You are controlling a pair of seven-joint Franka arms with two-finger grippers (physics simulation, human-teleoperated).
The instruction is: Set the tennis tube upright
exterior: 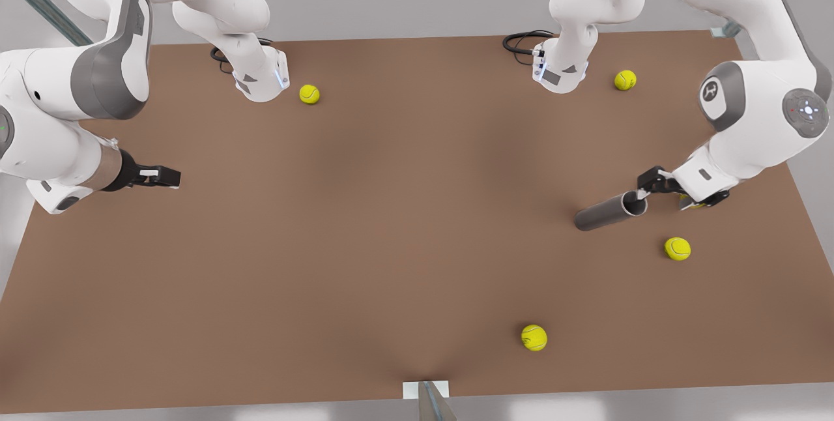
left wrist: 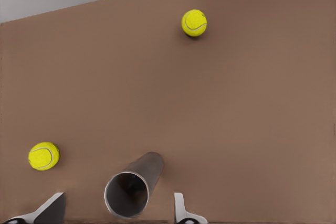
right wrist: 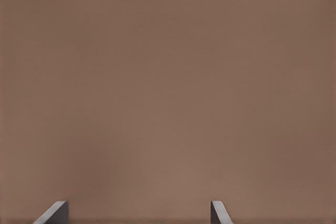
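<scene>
The tennis tube (exterior: 609, 211) lies on its side on the brown table (exterior: 391, 212), at the front view's right. It is a slim grey cylinder, and its open end faces my left gripper (exterior: 651, 195). In the left wrist view the tube's mouth (left wrist: 127, 194) sits between that gripper's (left wrist: 119, 198) spread fingers (left wrist: 181, 209), which are open and clear of it. My right gripper (exterior: 171, 177) waits low over the table at the front view's left, open, with bare table between its fingertips (right wrist: 136, 213).
Yellow tennis balls lie scattered: one by each arm base (exterior: 309, 94) (exterior: 625, 80), one near the tube (exterior: 677, 248) (left wrist: 44, 156), one toward the front edge (exterior: 533, 337) (left wrist: 194, 23). Another ball (exterior: 692, 203) peeks out under the left wrist.
</scene>
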